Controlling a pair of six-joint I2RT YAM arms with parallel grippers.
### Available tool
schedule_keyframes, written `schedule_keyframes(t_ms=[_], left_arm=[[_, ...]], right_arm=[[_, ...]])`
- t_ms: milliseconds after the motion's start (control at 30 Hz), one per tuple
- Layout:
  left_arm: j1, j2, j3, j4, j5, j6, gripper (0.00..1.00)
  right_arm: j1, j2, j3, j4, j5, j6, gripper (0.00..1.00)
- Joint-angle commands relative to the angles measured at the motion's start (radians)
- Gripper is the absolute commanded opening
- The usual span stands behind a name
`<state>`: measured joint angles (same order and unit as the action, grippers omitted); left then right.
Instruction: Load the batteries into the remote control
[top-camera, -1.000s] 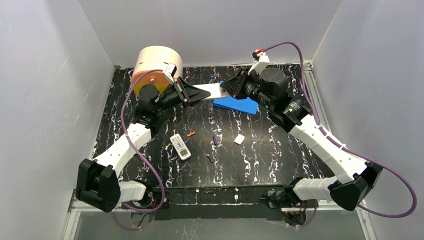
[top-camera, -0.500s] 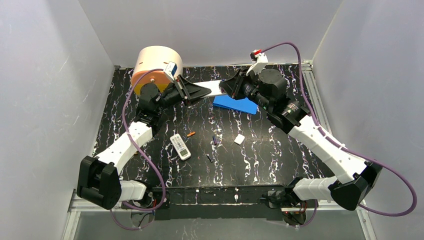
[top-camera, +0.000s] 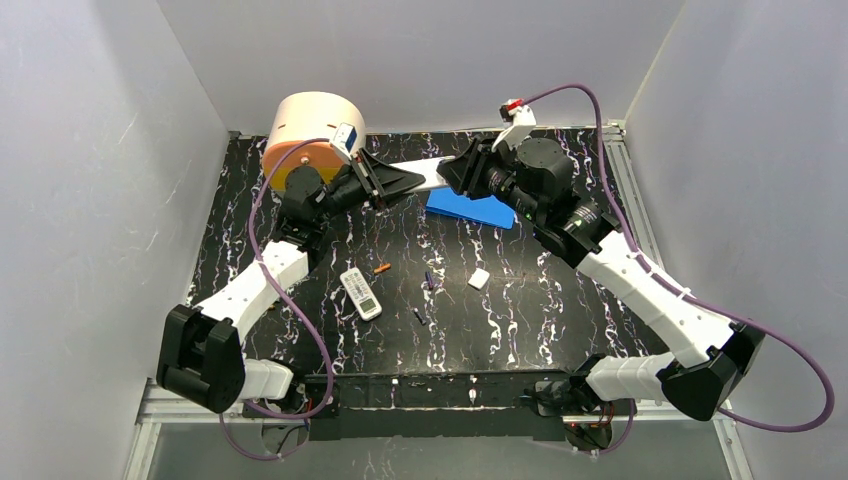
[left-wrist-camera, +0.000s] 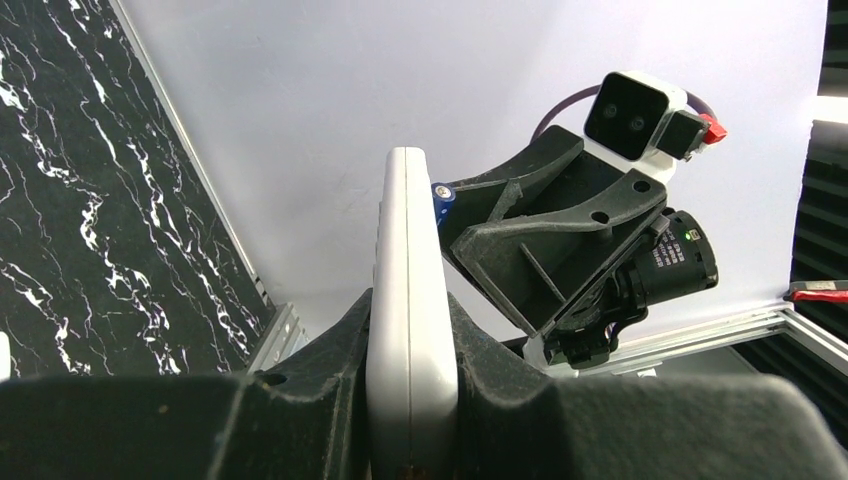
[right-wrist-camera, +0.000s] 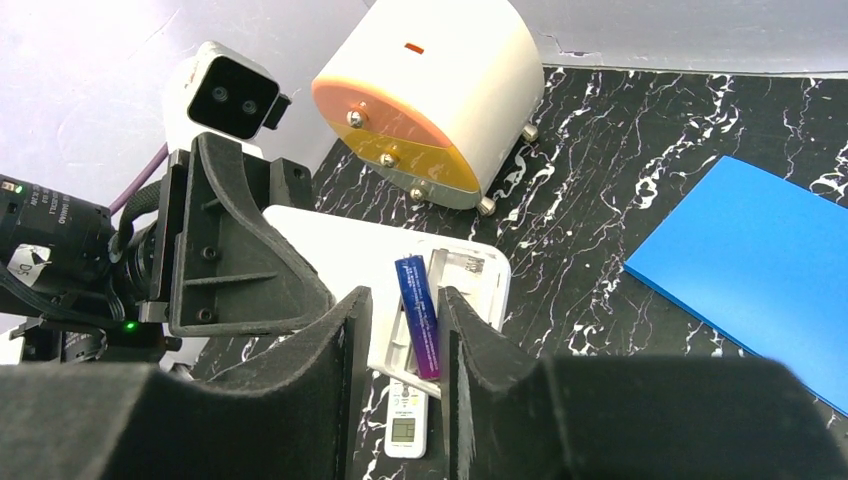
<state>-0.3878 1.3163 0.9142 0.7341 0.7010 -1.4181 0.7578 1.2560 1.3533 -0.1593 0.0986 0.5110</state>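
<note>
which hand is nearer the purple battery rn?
Right. The right hand straddles the purple battery at the open end of the remote; the left hand clamps its other end.

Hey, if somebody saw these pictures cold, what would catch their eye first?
Most likely the mid-air meeting over the far side of the table: the left gripper clamps a white remote, and the right gripper has a purple battery between its fingers at the open compartment. Next come the big orange-faced drum in the far left corner and the blue sheet near the right gripper.
</note>
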Motion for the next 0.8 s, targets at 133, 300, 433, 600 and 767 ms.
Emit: schedule_keyframes(t_ms=[133, 300, 433, 600, 767], left_arm=[[-0.002, -0.017, 0.057, 0.108, -0.016, -0.020, 0.00], [-0.003, -0.009, 0.058, 0.132, -0.019, -0.052, 0.00], [-0.006, -0.015, 0.053, 0.148, -0.035, -0.070, 0.00], [-0.022, -0.022, 0.026, 0.186, -0.094, -0.085, 0.00], [-0.042, -0.021, -0.001, 0.252, -0.159, -0.100, 0.00]], right_arm=[[-0.002, 0.003, 0.066, -0.052, 0.071, -0.017, 0.32], [-0.001, 0.021, 0.067, -0.043, 0.067, -0.031, 0.22], [-0.002, 0.031, 0.072, -0.021, 0.073, -0.029, 0.21], [-0.002, 0.039, 0.081, 0.003, 0.119, 0.014, 0.21], [0.000, 0.049, 0.084, 0.013, 0.149, 0.063, 0.21]])
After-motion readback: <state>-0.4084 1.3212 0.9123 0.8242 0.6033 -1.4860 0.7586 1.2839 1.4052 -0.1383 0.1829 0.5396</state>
